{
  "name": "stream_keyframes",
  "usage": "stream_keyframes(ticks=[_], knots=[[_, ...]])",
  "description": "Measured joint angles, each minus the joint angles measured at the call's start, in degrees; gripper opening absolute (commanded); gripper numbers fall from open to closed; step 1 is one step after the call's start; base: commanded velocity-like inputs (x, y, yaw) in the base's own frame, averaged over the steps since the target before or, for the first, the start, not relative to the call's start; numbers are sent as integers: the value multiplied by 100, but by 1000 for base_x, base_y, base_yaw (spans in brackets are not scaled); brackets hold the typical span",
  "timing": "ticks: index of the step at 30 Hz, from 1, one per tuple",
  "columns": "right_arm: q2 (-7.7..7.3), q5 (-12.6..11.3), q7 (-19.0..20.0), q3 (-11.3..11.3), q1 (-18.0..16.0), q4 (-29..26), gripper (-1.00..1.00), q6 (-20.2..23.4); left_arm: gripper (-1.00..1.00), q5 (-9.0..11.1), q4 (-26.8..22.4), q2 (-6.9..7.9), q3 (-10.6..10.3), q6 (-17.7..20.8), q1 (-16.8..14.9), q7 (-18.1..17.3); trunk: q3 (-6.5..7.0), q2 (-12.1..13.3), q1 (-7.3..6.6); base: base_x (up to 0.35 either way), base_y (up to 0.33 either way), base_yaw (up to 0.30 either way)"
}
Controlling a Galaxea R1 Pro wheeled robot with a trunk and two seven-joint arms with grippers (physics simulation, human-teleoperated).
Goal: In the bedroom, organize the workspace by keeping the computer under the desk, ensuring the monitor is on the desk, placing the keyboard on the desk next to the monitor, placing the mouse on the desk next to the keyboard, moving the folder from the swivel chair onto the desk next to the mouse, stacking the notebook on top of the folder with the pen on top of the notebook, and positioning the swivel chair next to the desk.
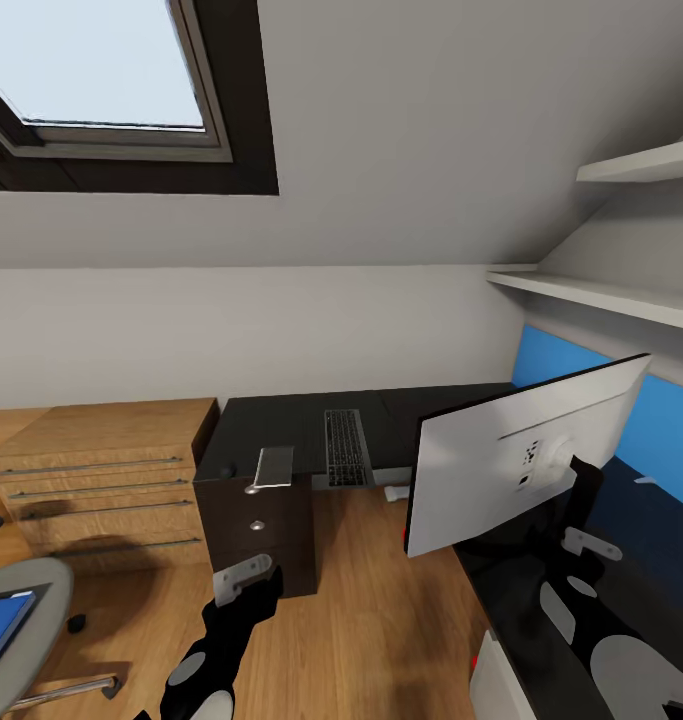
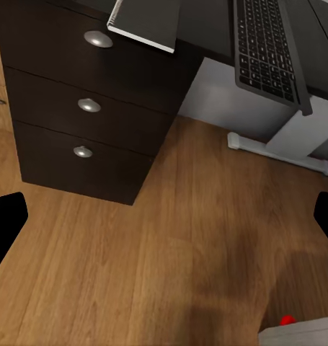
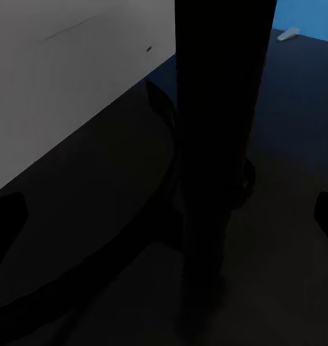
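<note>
Desk (image 1: 281,425) top matt black; drawer knobs (image 2: 89,105) shiny metal; floor (image 2: 171,238) smooth wood grain

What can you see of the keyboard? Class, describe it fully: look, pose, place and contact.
The keyboard is slim and long, with rows of black keys in a grey frame. It lies flat on the black desk, its long side running away from the camera, right of the notebook. Its near end juts past the desk edge, over the wood floor, as the left wrist view shows. Nothing else touches it.
</note>
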Motion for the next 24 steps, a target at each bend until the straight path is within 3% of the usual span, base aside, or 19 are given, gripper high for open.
stream_keyframes(ticks=[8, 22, 24], knots=[[0, 0, 0, -1, 0, 0, 100, 0, 100, 5, 6, 0, -2, 0, 0, 0, 0, 0, 0, 0, -3, 0], [-8, 0, 0, 3, 0, -6, 100, -7, 100, 13, 21, -19, -8, 9, 0, -4, 0, 0, 0, 0, -96, 0], [22, 15, 6, 27, 0, -32, 100, -19, 100, -3, 59, -84, -73, 0, 0, 9, 0, 0, 0, 0, 0, 0]])
